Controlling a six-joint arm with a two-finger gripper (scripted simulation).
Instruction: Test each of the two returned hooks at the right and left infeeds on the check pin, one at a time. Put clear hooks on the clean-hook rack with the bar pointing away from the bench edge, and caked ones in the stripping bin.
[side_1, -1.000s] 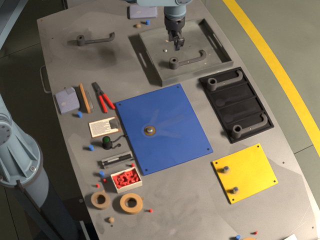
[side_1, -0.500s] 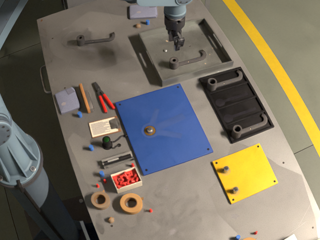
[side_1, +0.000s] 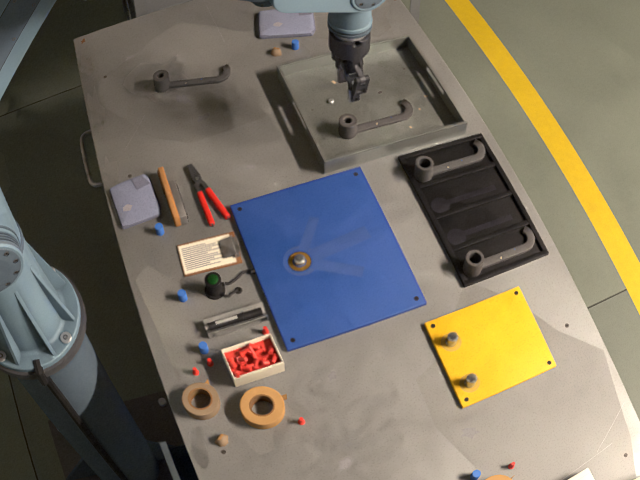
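The upper arm is cut off by the top edge of the picture, and only the wrist and my gripper show. The gripper is open and holds nothing; it hangs over the grey stripping bin, just above and behind a dark hook that lies flat inside the bin. A second dark hook lies on the bench at the far left. The check pin stands on the blue plate at mid bench. The black clean-hook rack to the right carries two hooks, one in its far slot and one in its near slot.
Behind the bin lies a grey-lilac block. Left of the blue plate are red-handled pliers, a card, a green button, a box of red parts and two tape rolls. A yellow plate with two studs sits front right.
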